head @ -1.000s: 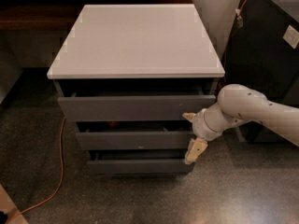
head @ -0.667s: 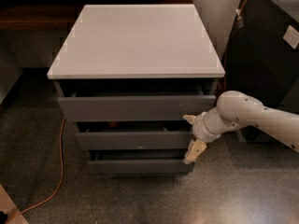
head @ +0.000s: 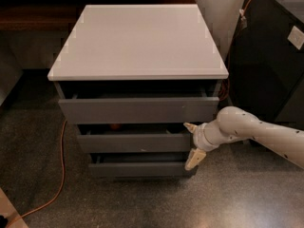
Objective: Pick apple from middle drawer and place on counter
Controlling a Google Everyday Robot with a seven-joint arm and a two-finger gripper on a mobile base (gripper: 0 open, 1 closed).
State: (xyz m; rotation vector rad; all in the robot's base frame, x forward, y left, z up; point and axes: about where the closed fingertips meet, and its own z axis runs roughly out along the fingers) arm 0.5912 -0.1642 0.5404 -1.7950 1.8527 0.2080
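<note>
Your claw (head: 192, 143) sat at the right end of the middle drawer (head: 135, 142), spread wide and clasping nothing. The drawer was barely ajar, with the apple (head: 115, 126) a red glimpse inside. By my judgement, opening, picking and placing on the worktop (head: 137, 37) were all left to do.

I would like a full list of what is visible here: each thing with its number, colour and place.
counter: one, light grey-white, top of the drawer unit
top drawer: one, grey, under the counter, slightly open
middle drawer: one, grey, second from top, slightly open
lowest drawer: one, grey, near the floor
apple: one, reddish, barely showing inside the middle drawer, left part
cable: one, orange, on the floor, left
shelf: one, dark brown, upper left
cabinet: one, black, right
arm: one, white, from the right
gripper: one, cream fingers open, at the middle drawer's right end
</note>
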